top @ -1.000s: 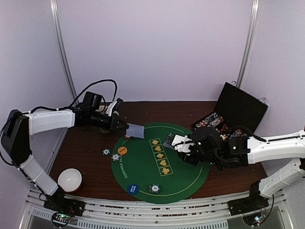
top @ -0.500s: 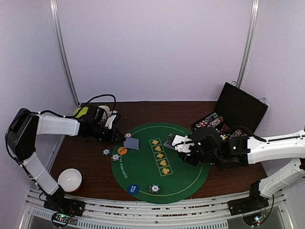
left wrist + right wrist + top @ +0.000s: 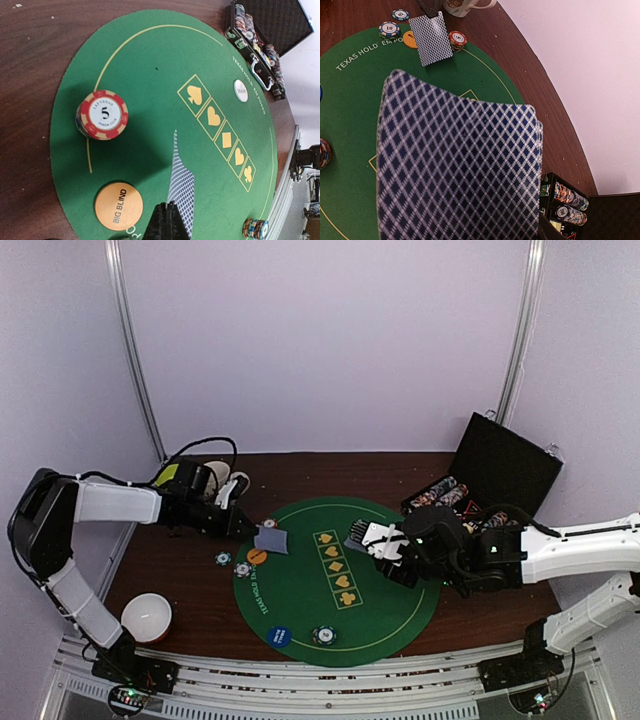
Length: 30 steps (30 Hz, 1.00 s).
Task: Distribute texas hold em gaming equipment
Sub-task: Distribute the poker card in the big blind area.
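Observation:
On the round green mat [image 3: 300, 590] my left gripper [image 3: 251, 531] is shut on a single blue-backed playing card [image 3: 272, 540]. In the left wrist view that card [image 3: 181, 187] stands edge-on just above the felt, pinched at its near end by the gripper [image 3: 168, 220], beside the orange BIG BLIND disc [image 3: 119, 206] and a red chip stack [image 3: 102, 115]. My right gripper [image 3: 385, 542] hovers over the mat's right half, shut on the deck of cards [image 3: 460, 165]. The deck fills the right wrist view and hides the fingers. A white dealer disc [image 3: 240, 91] lies near the suit boxes.
The open black chip case [image 3: 490, 485] stands at the back right. More chip stacks [image 3: 322, 635] [image 3: 242, 569] and a blue disc [image 3: 280, 636] lie on the mat's near and left parts. A mug [image 3: 232, 485] stands behind the left gripper, and a white bowl [image 3: 147, 617] at the near left.
My left gripper has pulled back to the left and lowered the card toward the mat by the orange disc. The right arm and its deck have barely moved.

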Tool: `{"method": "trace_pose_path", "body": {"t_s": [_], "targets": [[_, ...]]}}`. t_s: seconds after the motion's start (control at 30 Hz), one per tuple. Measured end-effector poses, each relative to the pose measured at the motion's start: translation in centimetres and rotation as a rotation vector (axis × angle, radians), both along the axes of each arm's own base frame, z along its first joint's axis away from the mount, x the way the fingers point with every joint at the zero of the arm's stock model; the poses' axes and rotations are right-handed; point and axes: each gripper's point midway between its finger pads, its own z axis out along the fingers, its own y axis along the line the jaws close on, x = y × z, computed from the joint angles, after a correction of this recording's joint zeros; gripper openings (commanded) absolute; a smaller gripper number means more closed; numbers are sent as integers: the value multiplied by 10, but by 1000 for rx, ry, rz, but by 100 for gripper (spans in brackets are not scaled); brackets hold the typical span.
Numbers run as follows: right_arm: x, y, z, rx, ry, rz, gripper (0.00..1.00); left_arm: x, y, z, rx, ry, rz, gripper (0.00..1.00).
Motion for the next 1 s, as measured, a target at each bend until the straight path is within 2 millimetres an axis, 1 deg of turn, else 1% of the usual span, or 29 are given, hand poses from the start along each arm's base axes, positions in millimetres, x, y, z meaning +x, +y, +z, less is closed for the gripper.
{"method": "trace_pose_path", "body": {"t_s": [0.17,0.37,0.47,0.6,0.8,1.0], "targets": [[0,0,0,-1,0,0,47,-8,-5,-16,-13,56,-45,0],[0,0,0,-2,0,0,47,-11,-4,-42,21,125,-58,0],[0,0,0,-2,-1,-1,47,-14,-5,-50,29,146,-62,0],[0,-1,0,-2,-2,-3,47,-14,-7,-51,38,146,-66,0],[0,-1,2,2,-4,-3,47,-3,-11,-47,55,116,-57,0],[0,-2,0,-2,-3,-5,47,-9,-17,-55,63,137,-68,0]]}}
